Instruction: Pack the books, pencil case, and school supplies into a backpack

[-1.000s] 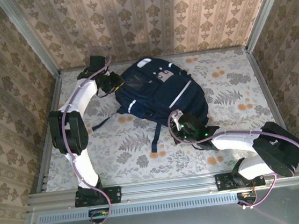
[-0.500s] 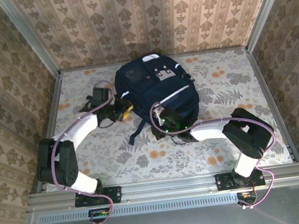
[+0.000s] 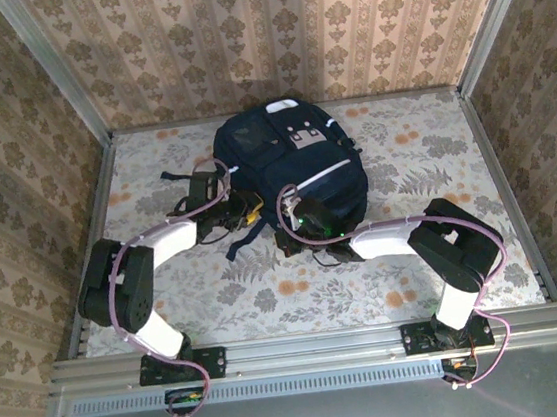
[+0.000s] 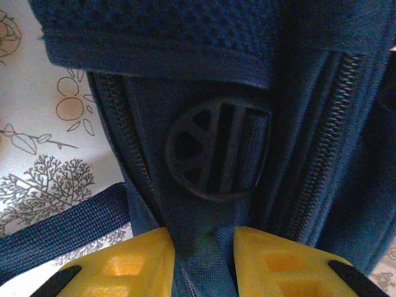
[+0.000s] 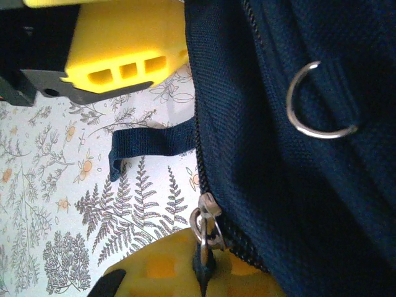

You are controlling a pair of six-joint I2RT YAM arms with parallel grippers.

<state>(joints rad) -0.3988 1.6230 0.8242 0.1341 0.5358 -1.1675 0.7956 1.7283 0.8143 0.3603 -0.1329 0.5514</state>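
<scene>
The navy backpack (image 3: pixel 288 157) lies at the middle back of the table, white stripe and grey patch facing up. My left gripper (image 3: pixel 246 210) is at its near-left edge, and in the left wrist view this gripper (image 4: pixel 204 247) is shut on a fold of the backpack's fabric (image 4: pixel 204 260) below a round rubber patch (image 4: pixel 216 151). My right gripper (image 3: pixel 296 225) is at the bag's near edge. The right wrist view shows it (image 5: pixel 204 266) shut on the metal zipper pull (image 5: pixel 206 226). Books, pencil case and school supplies are out of view.
A dark strap (image 5: pixel 148 142) trails off the bag onto the floral tablecloth (image 3: pixel 439 200). A metal D-ring (image 5: pixel 318 102) sits on the bag's side. The other arm's yellow finger (image 5: pixel 124 43) is close by in the right wrist view. Wallpapered walls enclose the table.
The backpack has turned and shifted toward the back wall. My left gripper came from the back left to the bag's near-left edge. The right gripper moved left along the bag's near edge.
</scene>
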